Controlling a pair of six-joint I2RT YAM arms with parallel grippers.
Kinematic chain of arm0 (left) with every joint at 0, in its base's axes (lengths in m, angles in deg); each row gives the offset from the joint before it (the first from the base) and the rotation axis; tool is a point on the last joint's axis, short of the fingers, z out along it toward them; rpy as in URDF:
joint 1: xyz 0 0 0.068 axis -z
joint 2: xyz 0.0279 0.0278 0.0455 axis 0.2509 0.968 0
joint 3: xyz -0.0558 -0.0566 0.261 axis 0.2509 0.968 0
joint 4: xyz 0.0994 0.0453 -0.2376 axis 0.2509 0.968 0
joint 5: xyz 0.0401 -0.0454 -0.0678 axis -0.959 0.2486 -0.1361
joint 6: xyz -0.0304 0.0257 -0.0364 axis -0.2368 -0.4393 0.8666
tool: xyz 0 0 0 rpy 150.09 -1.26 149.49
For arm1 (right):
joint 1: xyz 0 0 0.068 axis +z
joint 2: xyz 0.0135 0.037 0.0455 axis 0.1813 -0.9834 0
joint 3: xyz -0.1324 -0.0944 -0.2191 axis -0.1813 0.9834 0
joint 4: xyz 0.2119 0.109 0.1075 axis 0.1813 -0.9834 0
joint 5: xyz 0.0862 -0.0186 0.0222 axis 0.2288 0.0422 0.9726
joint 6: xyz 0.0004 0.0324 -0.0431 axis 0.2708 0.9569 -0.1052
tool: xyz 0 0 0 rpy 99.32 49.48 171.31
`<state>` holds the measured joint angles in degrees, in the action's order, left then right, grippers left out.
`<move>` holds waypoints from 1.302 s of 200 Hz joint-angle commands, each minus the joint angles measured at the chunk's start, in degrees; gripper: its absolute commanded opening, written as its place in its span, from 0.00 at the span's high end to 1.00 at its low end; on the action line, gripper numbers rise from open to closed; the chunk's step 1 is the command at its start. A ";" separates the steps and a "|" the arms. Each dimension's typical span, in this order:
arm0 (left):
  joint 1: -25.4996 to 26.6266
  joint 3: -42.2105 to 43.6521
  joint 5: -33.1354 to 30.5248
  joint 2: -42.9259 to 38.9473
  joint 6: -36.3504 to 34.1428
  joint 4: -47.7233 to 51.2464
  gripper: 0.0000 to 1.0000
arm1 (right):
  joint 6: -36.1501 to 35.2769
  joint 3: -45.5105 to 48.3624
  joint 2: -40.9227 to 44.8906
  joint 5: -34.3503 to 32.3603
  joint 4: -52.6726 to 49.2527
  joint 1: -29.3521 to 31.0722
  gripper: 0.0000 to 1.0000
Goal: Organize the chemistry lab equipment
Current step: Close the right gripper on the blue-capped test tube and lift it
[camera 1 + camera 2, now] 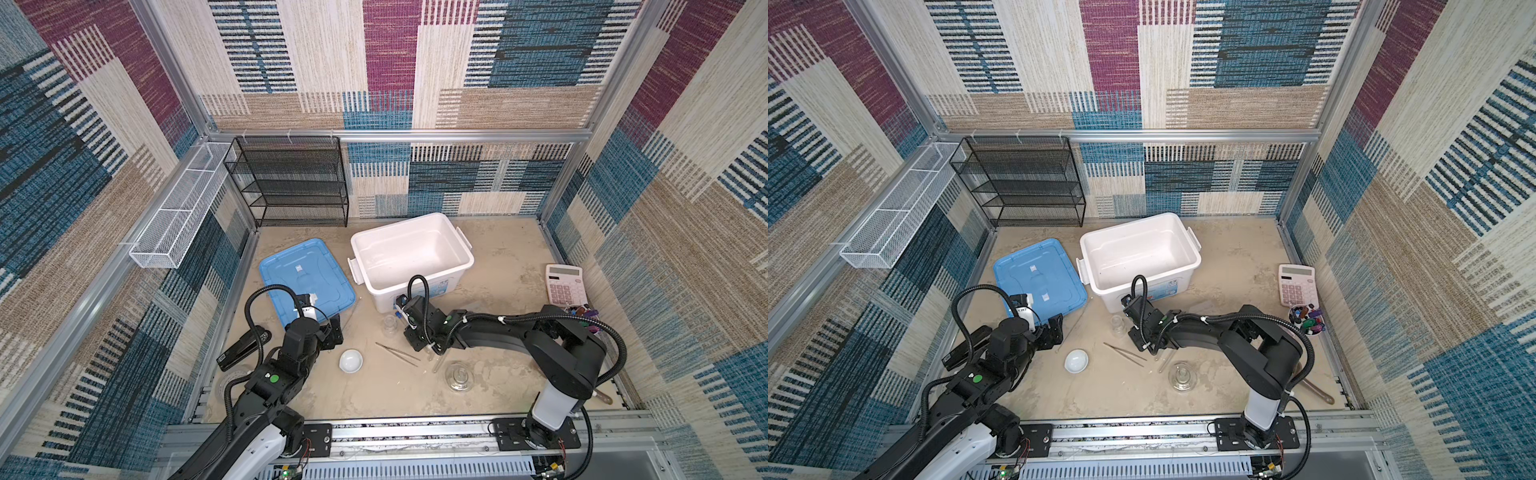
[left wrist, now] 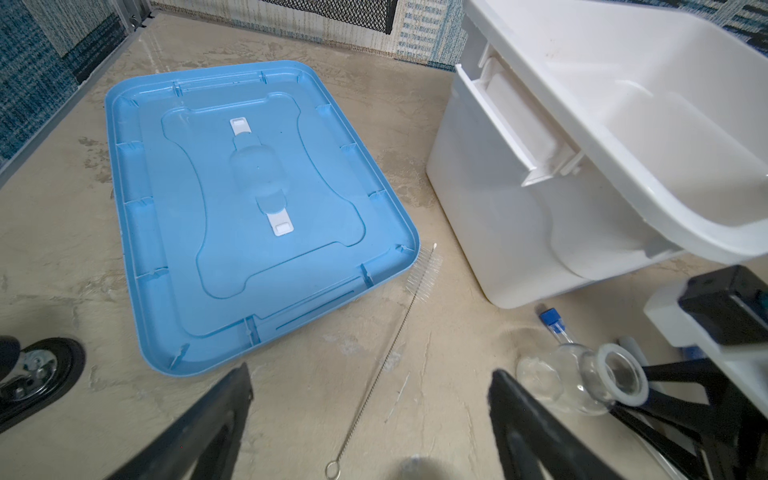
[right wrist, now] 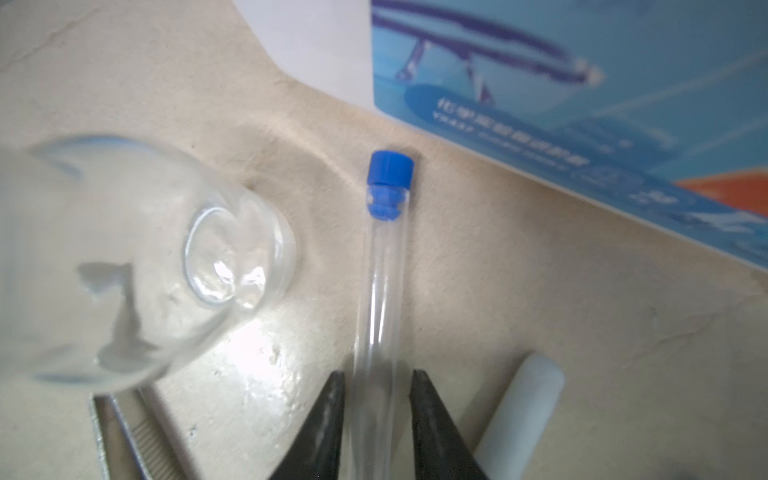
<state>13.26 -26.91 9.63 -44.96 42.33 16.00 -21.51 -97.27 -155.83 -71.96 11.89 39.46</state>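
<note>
The blue-capped tube (image 3: 380, 270), lying on the tabletop (image 3: 498, 291) just beside the white bin (image 3: 316, 37), looks light, stiff, slick and breakable, so the right hand (image 3: 378, 374), narrowly open astride its clear shaft and not yet pinching, should squeeze gently.

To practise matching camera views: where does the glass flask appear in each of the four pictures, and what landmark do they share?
In a top view: flask near centre, just below the bin's front wall.
In a top view: flask likewise, just below the bin.
Left wrist: flask beside the tube, near the bin.
Right wrist: flask, blurred, beside the tube.
Shared landmark: the white bin, in all four.
</note>
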 commanded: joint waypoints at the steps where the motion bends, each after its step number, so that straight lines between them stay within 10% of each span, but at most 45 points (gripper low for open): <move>1: -0.02 -0.41 -1.43 -0.15 0.45 0.52 0.09 | 0.09 -0.25 -0.23 -2.53 -3.02 0.01 0.72; 260: 0.50 -4.88 7.68 0.16 2.54 2.18 0.10 | 7.99 10.16 15.38 4.29 13.70 -1.22 0.86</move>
<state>13.41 -30.78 14.57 -45.44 43.23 17.81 -15.00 -88.88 -143.32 -69.03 20.05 38.87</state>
